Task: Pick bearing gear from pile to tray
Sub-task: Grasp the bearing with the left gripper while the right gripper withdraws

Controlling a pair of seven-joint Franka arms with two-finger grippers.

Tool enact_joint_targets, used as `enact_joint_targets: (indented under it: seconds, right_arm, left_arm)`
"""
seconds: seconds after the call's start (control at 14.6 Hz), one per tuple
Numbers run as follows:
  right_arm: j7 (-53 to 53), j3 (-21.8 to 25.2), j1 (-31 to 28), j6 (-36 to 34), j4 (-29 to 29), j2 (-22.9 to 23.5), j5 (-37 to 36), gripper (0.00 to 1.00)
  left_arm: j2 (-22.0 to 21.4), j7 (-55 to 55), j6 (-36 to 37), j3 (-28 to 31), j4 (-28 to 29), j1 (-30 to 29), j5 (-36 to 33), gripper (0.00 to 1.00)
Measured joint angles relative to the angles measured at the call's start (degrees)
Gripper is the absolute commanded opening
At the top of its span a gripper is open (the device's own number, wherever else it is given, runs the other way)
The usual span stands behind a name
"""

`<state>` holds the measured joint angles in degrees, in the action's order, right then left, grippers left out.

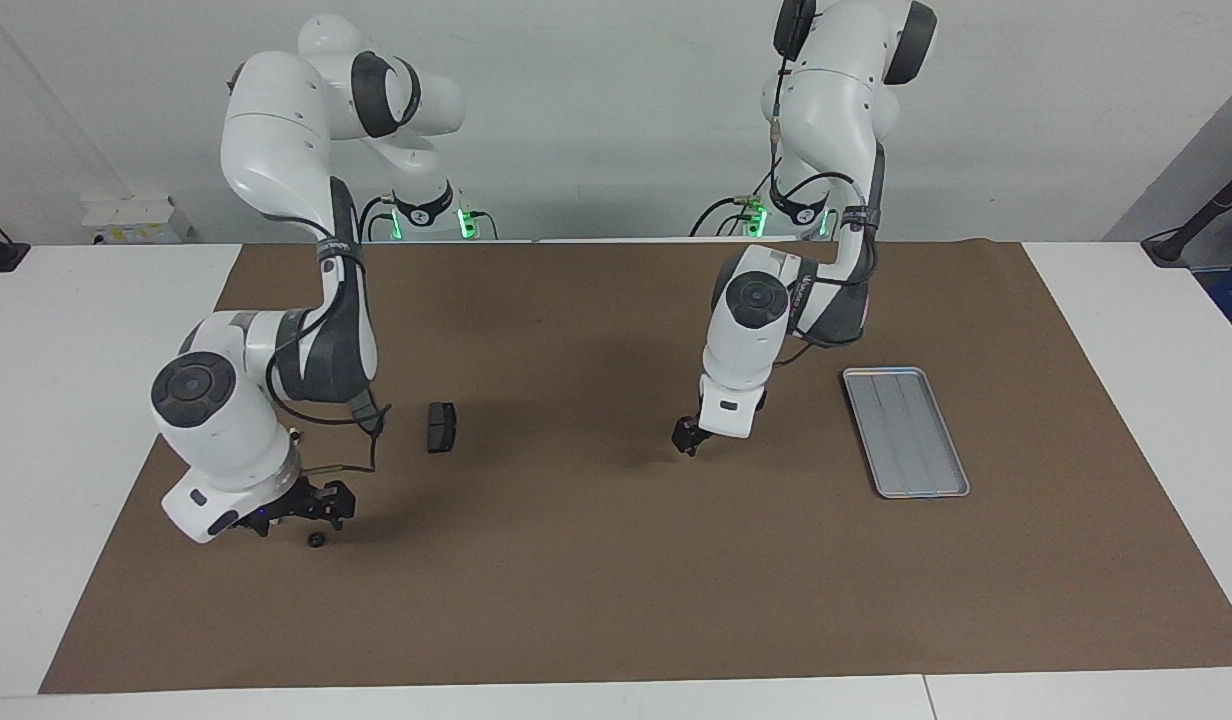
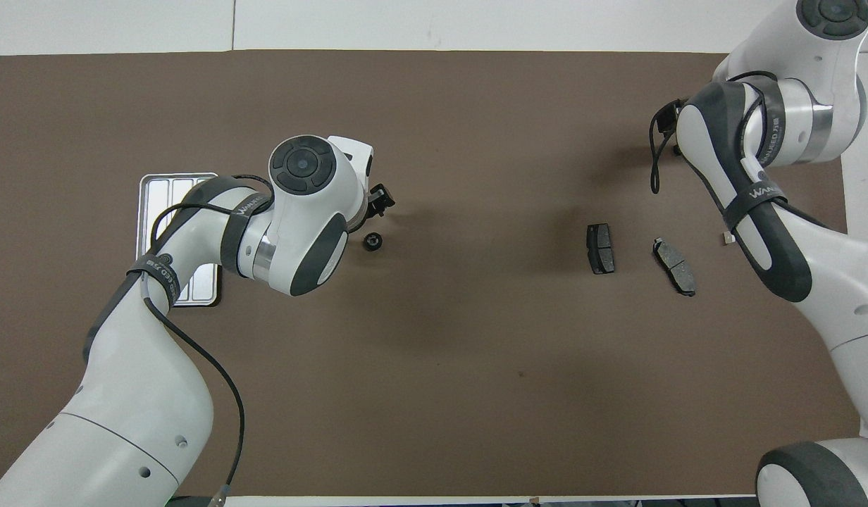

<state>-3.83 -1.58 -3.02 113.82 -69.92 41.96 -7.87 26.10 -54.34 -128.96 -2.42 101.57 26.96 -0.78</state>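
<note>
We are logging colours: brown mat (image 1: 616, 600) on white table (image 1: 76, 400); silver-grey tray (image 1: 906, 432), ribbed lengthwise; two dark grey brake pads (image 2: 600, 248), black ring (image 2: 372, 242) at nine o'clock of them; white-and-grey arms.

— What did the room look like?
— A plain white wall (image 1: 596, 110) stood at the back. A white table (image 1: 86, 420) carried a brown mat (image 1: 596, 600), evenly lit, with soft shadows on it.

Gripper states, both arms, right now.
Left gripper: open, holding nothing, low beside a small black ring.
Right gripper: open, holding nothing, just above another black ring.
</note>
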Motion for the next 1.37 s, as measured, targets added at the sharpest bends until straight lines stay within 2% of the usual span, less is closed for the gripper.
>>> enact_joint_targets:
  seconds: [0.21, 0.41, 0.75, 1.16, 1.3, 1.37]
  right_arm:
    - [0.00, -0.12, -0.85, 1.09, -0.06, 1.38, 0.00, 0.97]
    - [0.04, -0.37, -1.17, 1.14, -0.07, 2.30, 0.05, 0.95]
    - [0.86, -1.22, -1.70, 1.14, -0.07, 2.79, 1.62, 0.93]
    - [0.89, -1.42, -2.46, 1.14, -0.07, 4.02, 1.89, 0.89]
    - [0.90, -1.46, -2.46, 1.14, -0.07, 4.21, 1.89, 0.84]
    - [0.90, -1.48, -2.46, 1.14, -0.07, 4.28, 1.90, 0.83]
  left_arm:
    - [-0.78, -2.21, -3.24, -0.02, 3.32, 1.34, 0.00, 0.94]
    - [-1.29, -3.42, -3.67, 0.02, 3.87, 1.78, 0.00, 0.91]
    - [-1.52, -3.64, -3.68, 0.02, 4.01, 1.94, 0.00, 0.78]
    - [-1.52, -3.68, -4.85, 0.02, 4.83, 1.95, 0.00, 0.76]
    - [-1.52, -3.70, -5.25, 0.02, 5.08, 1.95, 0.00, 0.67]
    - [-1.52, -3.71, -5.33, 0.02, 5.13, 1.95, 0.00, 0.49]
